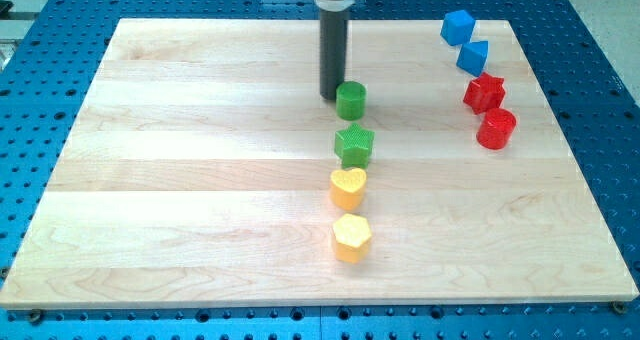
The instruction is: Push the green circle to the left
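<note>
My tip [331,97] is resting just beside the green circle [351,100], on its left, near the board's [180,180] top centre. I have no jaws, only a rod gripping nothing. Below the circle a green star [354,144], yellow heart [348,188] and yellow hexagon [351,237] are lining up. No writing is showing anywhere.

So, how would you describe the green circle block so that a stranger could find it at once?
Look at the pale wooden board and find the column of four small blocks near its middle. The green circle block is the topmost one, next to my tip. Unlike the green star block below it, it is a plain round cylinder.
</note>
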You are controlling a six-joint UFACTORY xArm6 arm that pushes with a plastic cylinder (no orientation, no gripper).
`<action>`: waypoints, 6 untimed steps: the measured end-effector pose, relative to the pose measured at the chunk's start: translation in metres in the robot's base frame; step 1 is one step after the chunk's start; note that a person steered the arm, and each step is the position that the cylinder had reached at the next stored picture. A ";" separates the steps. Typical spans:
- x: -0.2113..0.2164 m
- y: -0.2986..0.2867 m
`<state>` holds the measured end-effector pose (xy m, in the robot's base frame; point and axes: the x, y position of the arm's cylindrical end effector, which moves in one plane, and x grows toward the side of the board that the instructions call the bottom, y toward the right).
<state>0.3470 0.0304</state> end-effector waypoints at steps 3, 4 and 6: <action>-0.005 0.079; 0.016 0.049; -0.040 0.048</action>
